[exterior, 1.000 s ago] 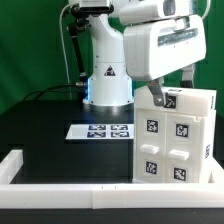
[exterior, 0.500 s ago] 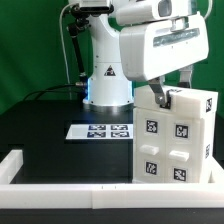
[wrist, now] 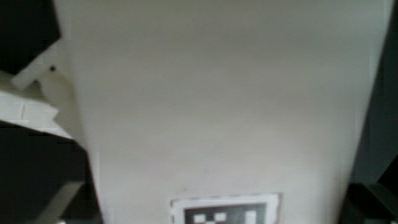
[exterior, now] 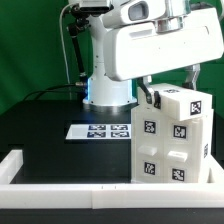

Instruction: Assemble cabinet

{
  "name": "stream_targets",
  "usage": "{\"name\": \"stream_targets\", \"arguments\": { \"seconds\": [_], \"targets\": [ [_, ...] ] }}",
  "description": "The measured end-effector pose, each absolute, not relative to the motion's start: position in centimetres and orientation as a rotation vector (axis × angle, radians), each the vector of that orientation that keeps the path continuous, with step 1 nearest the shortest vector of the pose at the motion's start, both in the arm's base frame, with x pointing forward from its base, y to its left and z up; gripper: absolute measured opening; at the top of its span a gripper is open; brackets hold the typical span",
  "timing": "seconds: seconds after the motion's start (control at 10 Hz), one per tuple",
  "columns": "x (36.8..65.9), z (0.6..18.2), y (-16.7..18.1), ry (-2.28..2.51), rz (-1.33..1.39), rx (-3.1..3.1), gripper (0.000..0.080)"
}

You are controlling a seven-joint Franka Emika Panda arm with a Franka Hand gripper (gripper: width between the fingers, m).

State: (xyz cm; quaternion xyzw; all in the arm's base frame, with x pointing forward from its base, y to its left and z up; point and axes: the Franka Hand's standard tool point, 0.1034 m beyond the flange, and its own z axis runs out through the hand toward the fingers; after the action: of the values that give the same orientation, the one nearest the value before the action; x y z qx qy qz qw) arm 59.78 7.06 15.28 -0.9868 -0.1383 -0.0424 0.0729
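Observation:
The cabinet body point(exterior: 175, 135) is a large white box that stands upright on the black table at the exterior view's right, with several tags on its front face. My gripper point(exterior: 168, 86) comes down on a separate white block on its top, with one dark finger point(exterior: 147, 96) on the left side and the other point(exterior: 190, 74) behind. The jaws stand on either side of this block and appear shut on it. In the wrist view the white cabinet surface point(wrist: 205, 100) fills the picture, with one tag point(wrist: 228, 211) close to the jaws. No other loose blocks or panels show.
The marker board point(exterior: 99, 130) lies flat on the table left of the cabinet body. The robot's base point(exterior: 105, 85) stands behind it. A low white rim point(exterior: 60, 175) runs along the table's front and left.
My hand has turned but barely moved from its place. The finger on the cabinet's top stayed about where it was. The cabinet body barely shifted.

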Motion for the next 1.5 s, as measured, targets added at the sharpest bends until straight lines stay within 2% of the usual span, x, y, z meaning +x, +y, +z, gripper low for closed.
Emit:
{"name": "stream_targets", "arguments": {
  "seconds": [0.5,1.0,1.5],
  "targets": [
    [59.92,15.31,7.08,0.246,-0.115,-2.973,0.0557],
    [59.99,15.37,7.06,0.672,-0.082,-2.896,0.0557],
    [59.06,15.08,7.86,1.369,-0.061,-2.615,0.0557]
  ]
}}
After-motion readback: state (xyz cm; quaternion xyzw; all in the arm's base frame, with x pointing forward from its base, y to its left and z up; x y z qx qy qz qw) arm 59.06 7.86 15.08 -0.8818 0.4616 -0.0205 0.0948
